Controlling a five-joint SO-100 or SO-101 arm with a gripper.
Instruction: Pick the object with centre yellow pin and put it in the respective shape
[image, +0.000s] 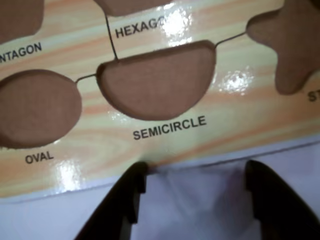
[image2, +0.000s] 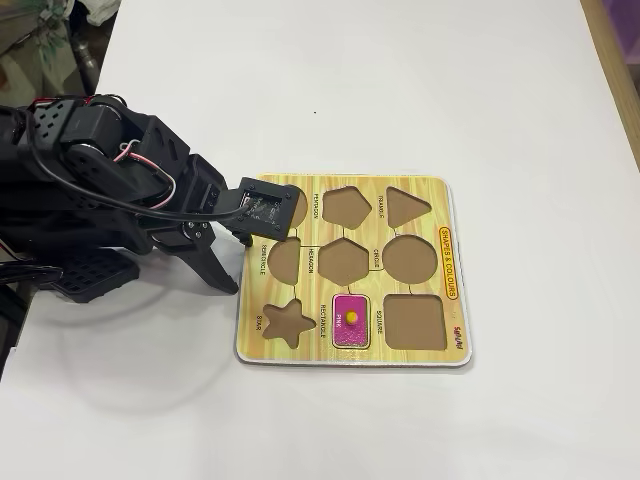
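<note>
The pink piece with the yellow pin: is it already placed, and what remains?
Done, it seems: the pink rectangle piece with its yellow pin sits in the rectangle recess of the shape board. In hand: nothing; the gripper is open and empty beside the board's semicircle recess. Left: apparently only withdrawing the arm; no loose pieces are visible.

Black arm reaching low rightward in the fixed view, pincer (image: 195, 192) apparently open, holding nothing

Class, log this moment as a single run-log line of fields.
gripper: open, empty, by board edge | pink piece: seated in rectangle slot | semicircle slot: empty
</note>
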